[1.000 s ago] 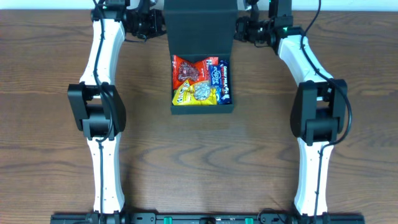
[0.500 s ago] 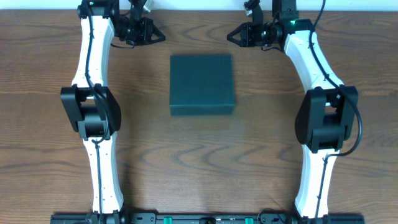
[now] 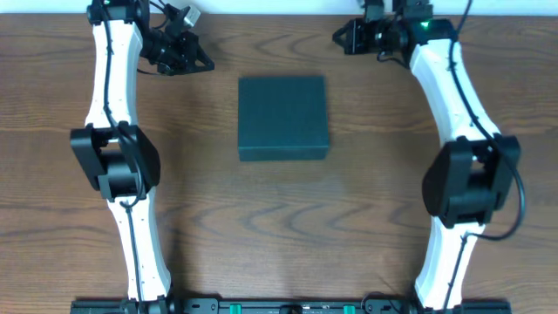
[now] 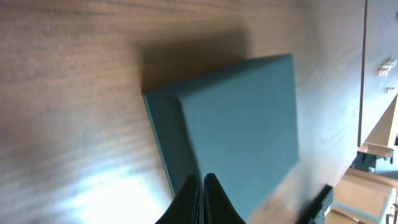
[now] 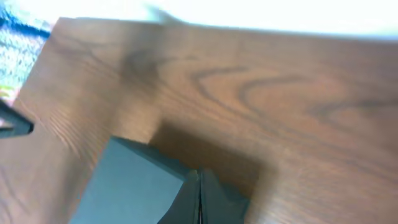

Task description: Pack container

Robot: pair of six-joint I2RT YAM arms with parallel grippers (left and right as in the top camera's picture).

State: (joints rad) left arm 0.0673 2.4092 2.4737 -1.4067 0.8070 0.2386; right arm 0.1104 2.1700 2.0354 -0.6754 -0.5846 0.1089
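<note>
So the wooden table point(image 3: 261, 218) has the container point(image 3: 283, 113) sitting flat on it with the flap lid folded down, so you can't see anything inside. The left gripper point(image 3: 202, 64) hangs off the container's far-left corner, clear of the box, and its wrist view shows the two fingers point(image 4: 189, 198) pressed tight together with nothing between them. The right gripper point(image 3: 338, 37) is off the container's far-right corner, not touching it either, with its jaws likewise squeezed together on nothing and the tips aimed toward the container.
</note>
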